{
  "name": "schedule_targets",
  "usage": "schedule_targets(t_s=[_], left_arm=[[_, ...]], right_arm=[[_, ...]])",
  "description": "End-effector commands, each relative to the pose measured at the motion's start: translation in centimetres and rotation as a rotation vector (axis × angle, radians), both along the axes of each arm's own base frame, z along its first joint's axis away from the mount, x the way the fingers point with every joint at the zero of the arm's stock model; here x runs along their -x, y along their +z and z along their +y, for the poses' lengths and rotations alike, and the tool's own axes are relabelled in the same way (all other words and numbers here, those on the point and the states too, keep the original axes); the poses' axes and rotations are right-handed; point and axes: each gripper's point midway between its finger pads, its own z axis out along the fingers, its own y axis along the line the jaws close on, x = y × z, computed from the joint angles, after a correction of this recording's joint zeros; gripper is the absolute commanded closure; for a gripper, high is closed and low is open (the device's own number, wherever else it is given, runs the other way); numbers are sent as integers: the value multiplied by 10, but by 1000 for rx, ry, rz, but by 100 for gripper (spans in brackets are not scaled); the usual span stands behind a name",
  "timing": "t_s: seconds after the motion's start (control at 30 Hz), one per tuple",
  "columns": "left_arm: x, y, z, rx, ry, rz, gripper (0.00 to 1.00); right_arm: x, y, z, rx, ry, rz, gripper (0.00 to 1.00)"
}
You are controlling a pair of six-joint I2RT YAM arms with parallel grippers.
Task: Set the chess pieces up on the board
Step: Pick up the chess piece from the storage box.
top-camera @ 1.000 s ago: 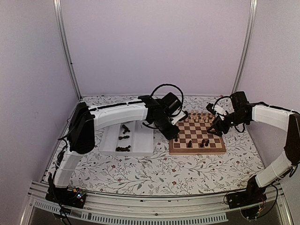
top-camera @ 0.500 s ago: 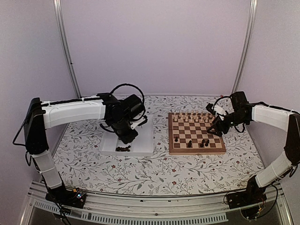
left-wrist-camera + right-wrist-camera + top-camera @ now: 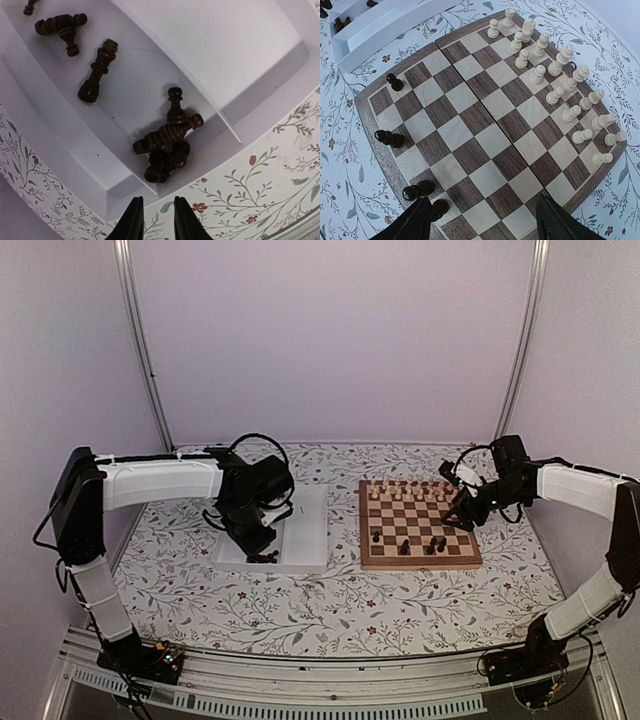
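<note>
A robot test cell in a lab. A left arm (image 3: 160, 480) and a right arm (image 3: 580, 485) are bolted to an aluminium rail (image 3: 350, 680) at the near edge of a floral-clothed tabletop (image 3: 340, 610). Plain pale walls (image 3: 330, 340) and slim metal posts (image 3: 142, 350) enclose it.

The chess pieces (image 3: 167, 132) are dark brown and cream, the tray (image 3: 225, 45) white, the board (image 3: 485, 125) checkered brown, the tablecloth (image 3: 280, 175) floral.

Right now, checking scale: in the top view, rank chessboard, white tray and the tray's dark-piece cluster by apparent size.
1. chessboard and white tray, about alike; left arm hides part of tray.
2. dark-piece cluster, far smallest.
</note>
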Motion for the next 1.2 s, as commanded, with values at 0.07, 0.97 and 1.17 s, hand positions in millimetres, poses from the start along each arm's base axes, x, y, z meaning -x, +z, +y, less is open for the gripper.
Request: schedule_targets(t_s=[0.07, 0.97, 1.17], left_arm=[[-9, -20, 3, -32, 15, 24, 75], [-6, -50, 7, -65, 18, 97, 78], [-14, -30, -1, -37, 24, 56, 86]], right_arm=[[3, -9, 2, 8, 12, 25, 26], [5, -15, 3, 7, 20, 48, 26], [5, -16, 3, 9, 20, 53, 26]])
